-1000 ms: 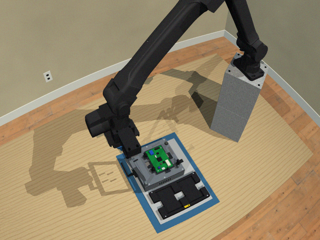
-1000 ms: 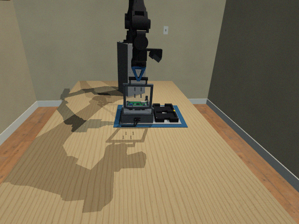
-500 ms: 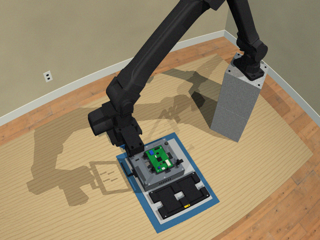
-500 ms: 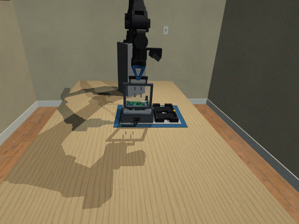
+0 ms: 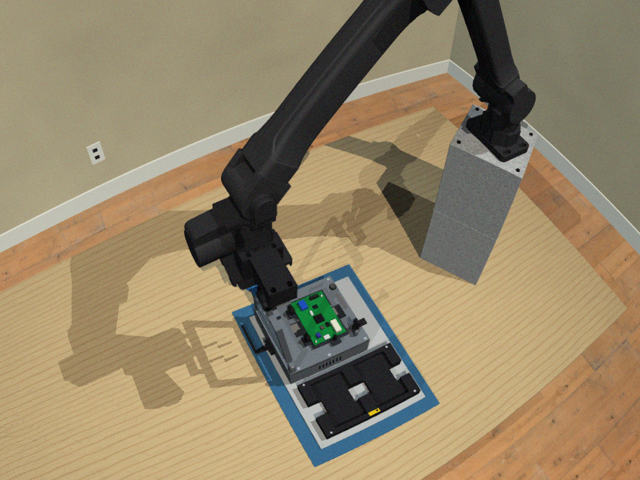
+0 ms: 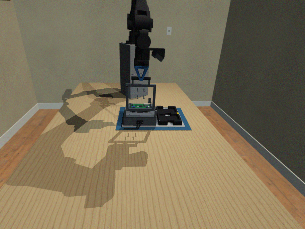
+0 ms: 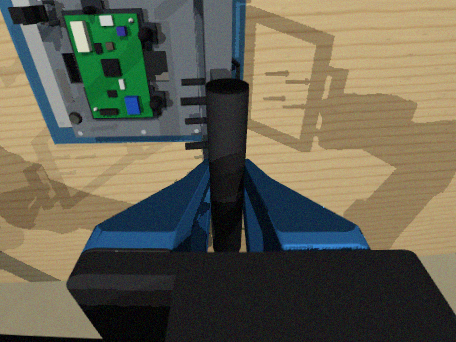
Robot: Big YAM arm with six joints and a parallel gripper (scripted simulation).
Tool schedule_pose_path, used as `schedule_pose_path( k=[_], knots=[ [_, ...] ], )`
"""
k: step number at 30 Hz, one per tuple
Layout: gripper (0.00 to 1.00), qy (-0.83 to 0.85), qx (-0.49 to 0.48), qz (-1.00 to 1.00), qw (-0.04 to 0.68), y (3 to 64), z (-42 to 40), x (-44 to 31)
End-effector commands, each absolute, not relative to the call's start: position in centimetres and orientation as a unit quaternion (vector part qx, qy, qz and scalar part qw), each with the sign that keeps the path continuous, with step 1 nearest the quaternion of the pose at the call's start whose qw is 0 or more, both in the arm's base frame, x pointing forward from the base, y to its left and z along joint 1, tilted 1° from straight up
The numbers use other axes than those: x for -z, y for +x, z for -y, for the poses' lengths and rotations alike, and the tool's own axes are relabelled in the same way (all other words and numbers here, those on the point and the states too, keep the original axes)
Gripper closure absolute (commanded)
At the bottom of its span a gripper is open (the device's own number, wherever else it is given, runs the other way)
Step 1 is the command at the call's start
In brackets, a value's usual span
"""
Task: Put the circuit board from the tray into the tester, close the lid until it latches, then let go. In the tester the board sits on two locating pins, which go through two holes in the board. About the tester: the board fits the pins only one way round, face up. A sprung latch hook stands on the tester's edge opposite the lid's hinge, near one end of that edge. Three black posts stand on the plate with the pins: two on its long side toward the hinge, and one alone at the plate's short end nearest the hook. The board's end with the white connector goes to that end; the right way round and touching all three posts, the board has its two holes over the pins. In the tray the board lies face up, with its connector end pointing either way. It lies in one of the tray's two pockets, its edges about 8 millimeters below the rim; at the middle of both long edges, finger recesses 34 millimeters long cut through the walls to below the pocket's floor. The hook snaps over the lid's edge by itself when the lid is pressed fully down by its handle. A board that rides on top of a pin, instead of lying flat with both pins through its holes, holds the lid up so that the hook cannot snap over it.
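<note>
The green circuit board point(image 5: 316, 317) point(image 6: 137, 105) point(image 7: 110, 65) lies face up on the plate of the grey tester point(image 5: 330, 356) point(image 6: 139, 120) point(image 7: 170, 120). Its white connector point(image 5: 335, 324) point(image 7: 80, 36) points toward the black latch hook point(image 5: 358, 324) point(image 6: 139, 123). The lid point(image 6: 154, 97) point(image 7: 218, 40), an open frame with probe pins, stands about upright on its hinge. My gripper point(image 6: 140, 78) point(image 7: 227, 169) is above it, shut on the lid's dark round handle point(image 6: 140, 78) point(image 7: 227, 125). In the top view the wrist hides the fingers. The black tray point(image 5: 330, 413) point(image 6: 168, 116) beside the tester has both pockets empty.
Tester and tray stand on a grey base over a blue mat point(image 5: 315, 454) point(image 6: 187, 127) point(image 7: 30, 80) on the wooden table. The arm's grey pedestal point(image 5: 470, 206) point(image 6: 123, 69) stands behind them.
</note>
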State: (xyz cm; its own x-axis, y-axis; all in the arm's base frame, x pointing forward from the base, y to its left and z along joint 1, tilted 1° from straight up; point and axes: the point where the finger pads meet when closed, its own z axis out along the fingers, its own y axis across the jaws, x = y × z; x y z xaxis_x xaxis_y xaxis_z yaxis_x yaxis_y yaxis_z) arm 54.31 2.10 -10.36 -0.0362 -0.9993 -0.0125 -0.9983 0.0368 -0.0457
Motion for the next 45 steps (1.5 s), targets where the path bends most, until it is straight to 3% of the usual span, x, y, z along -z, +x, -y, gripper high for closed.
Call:
schedule_pose_path(
  k=[1, 45],
  knots=[
    [1.00, -0.693, 0.011, -0.721, 0.020, 53.5, -2.4, 9.3],
    [1.00, -0.694, 0.001, -0.720, 0.009, 46.7, -2.9, 12.1]
  ],
)
